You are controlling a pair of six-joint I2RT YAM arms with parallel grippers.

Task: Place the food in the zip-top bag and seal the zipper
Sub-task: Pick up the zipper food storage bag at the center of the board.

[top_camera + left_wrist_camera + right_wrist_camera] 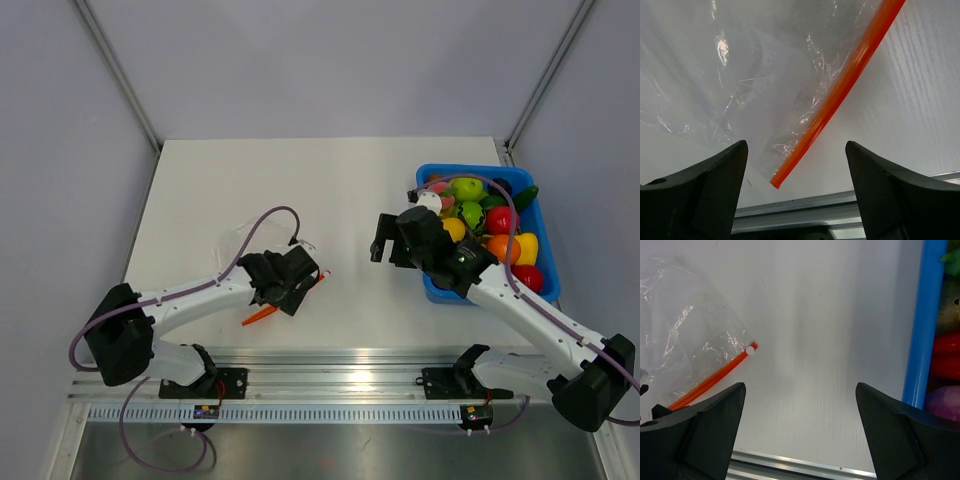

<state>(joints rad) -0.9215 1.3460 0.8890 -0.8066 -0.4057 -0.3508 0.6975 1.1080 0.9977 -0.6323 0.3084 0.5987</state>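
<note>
- The blue bin [432, 288] sits on the white surface [300, 180], and the other places below are given relative to it.
- The food [490, 220], glossy toy pieces in green, yellow, orange, red and purple, is all piled inside the bin.
- The zip-top bag [245, 238] lies flat on the surface, well away from the bin on the left arm's side. No food shows inside it.
- The zipper [840, 95] runs as an orange-red strip along the bag edge nearest the robot's rail.
- The left gripper [796, 147] is over the bag, far from the bin. Its jaws are spread wide and hold nothing, and one end of the zipper lies between them.
- The right gripper [800, 387] is just beside the bin's outer wall, over bare surface between bin and bag. Its jaws are wide apart and empty.
</note>
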